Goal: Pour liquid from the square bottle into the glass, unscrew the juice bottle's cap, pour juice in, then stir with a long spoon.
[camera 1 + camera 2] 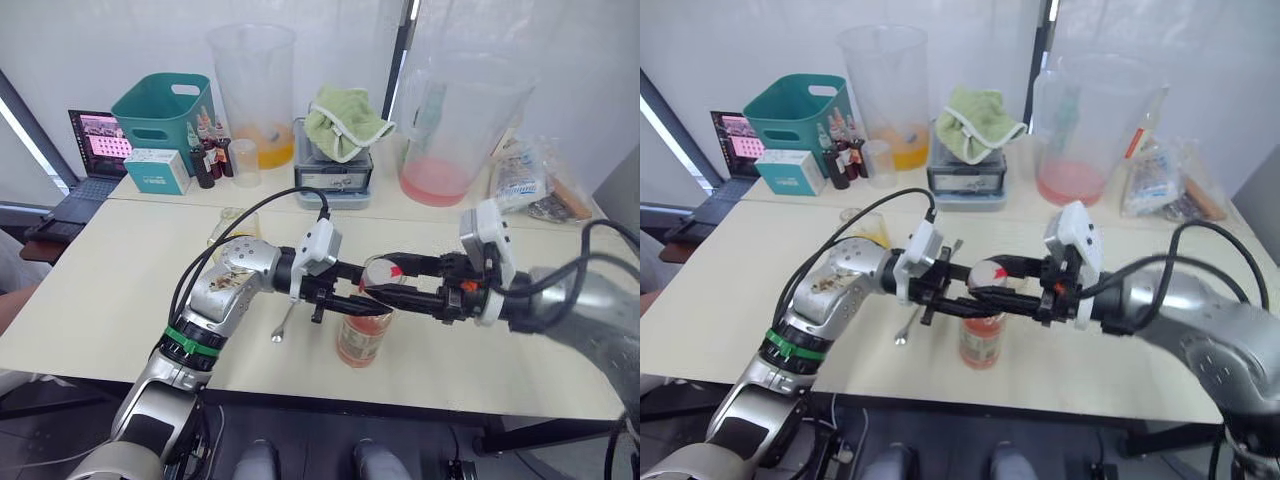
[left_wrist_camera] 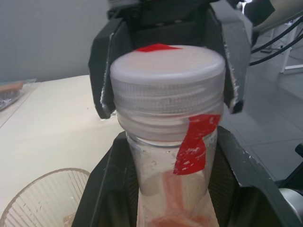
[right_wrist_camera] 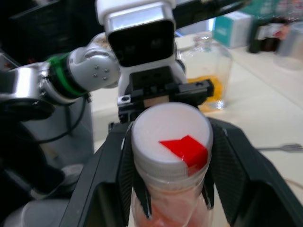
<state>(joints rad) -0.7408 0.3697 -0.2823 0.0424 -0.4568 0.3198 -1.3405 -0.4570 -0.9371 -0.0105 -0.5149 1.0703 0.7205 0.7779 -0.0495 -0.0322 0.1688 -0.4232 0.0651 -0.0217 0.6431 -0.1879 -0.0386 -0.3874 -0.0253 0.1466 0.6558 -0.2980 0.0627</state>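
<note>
From the head camera, the juice bottle [image 1: 363, 335] is standing near the front edge of the table [image 1: 90, 300], with the left gripper [image 1: 352, 297] clamping its neck, apparently to brace it, while the right gripper [image 1: 385, 279] is closing around the juice bottle's cap [image 1: 381, 272] to twist it. The long spoon [image 1: 283, 323] is lying just beside the left arm. In the left wrist view, that gripper's fingers [image 2: 104, 194] are hugging the neck below the cap. In the right wrist view, the fingers [image 3: 106, 179] are pinching the cap's sides; the square bottle [image 3: 211, 71] is waiting behind.

Table [image 1: 80, 300]: juice bottle [image 1: 362, 338], long spoon [image 1: 283, 325], square bottle [image 1: 231, 228].
</note>
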